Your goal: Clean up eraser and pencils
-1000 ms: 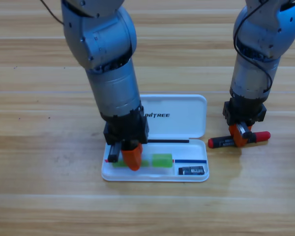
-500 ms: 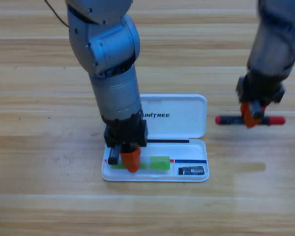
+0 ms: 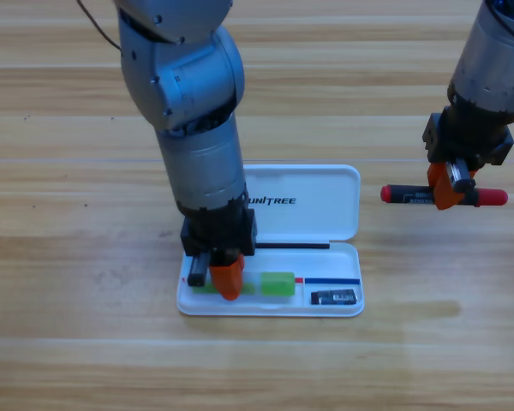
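The red pencil [image 3: 404, 194] hangs level above the table at the right, with my right gripper [image 3: 450, 192] shut on its middle. The pale-green pencil [image 3: 279, 283] lies in the tray of the open white case [image 3: 313, 214]. My left gripper [image 3: 218, 285] points down onto the green pencil's left part and hides it, along with the gap between the gripper's tips. The black eraser [image 3: 334, 297] lies in the tray's right end, apart from both grippers.
The case's lid lies flat behind the tray, with printed letters on it. Bare wooden table [image 3: 86, 325] surrounds the case. The bulky left arm [image 3: 193, 111] stands over the case's left side.
My right gripper has lifted the red pencil off the table and carried it up and to the right. The left gripper has stayed at the green pencil, shifting only slightly.
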Controlling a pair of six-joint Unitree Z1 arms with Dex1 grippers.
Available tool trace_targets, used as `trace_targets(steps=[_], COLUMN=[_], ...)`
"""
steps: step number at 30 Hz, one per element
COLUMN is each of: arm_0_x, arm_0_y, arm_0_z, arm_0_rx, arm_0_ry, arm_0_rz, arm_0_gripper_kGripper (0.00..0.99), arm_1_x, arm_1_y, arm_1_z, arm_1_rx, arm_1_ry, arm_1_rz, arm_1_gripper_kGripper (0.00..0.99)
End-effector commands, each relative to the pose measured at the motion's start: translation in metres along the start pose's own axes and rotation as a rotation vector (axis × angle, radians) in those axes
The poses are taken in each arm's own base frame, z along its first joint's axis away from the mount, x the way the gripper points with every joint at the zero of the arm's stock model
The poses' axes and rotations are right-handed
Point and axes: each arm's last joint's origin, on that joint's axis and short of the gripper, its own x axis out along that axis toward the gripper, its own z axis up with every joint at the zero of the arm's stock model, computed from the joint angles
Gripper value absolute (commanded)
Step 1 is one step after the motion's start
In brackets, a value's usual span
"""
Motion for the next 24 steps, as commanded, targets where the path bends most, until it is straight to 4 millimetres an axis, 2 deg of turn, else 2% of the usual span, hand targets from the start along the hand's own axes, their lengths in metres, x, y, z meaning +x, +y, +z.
trace_targets(steps=[1,2,4,10,16,18,19,21,24], arm_0_x=[0.022,0.023,0.022,0.019,0.014,-0.003,-0.018,-0.055,-0.112], arm_0_y=[-0.004,-0.004,-0.003,-0.003,-0.005,-0.008,-0.012,-0.020,-0.032], arm_0_z=[0.006,0.006,0.005,0.006,0.004,0.003,0.002,-0.006,-0.035], arm_0_rx=[-0.005,-0.006,-0.013,-0.020,-0.024,-0.022,-0.018,-0.014,-0.046], arm_0_ry=[0.048,0.051,0.052,0.048,0.050,0.036,0.019,-0.033,-0.128], arm_0_rz=[-0.040,-0.042,-0.041,-0.038,-0.036,-0.024,-0.009,0.039,0.134], arm_0_gripper_kGripper=[0.857,0.942,0.982,0.990,0.990,0.990,0.990,0.990,0.990], arm_1_x=[-0.004,-0.004,-0.004,-0.010,-0.035,-0.038,-0.038,-0.035,-0.024], arm_1_y=[0.011,0.012,0.012,0.018,0.051,0.061,0.065,0.071,0.074], arm_1_z=[-0.003,-0.003,-0.003,0.000,0.018,0.029,0.035,0.050,0.077], arm_1_rx=[0.004,0.003,0.001,-0.006,-0.062,-0.080,-0.086,-0.101,-0.119], arm_1_ry=[0.005,0.006,0.007,-0.001,-0.041,-0.046,-0.046,-0.041,-0.026], arm_1_rz=[0.026,0.027,0.029,0.024,0.055,0.057,0.060,0.068,0.084], arm_1_gripper_kGripper=[0.000,0.000,0.000,0.000,0.000,0.000,0.000,0.000,0.000])
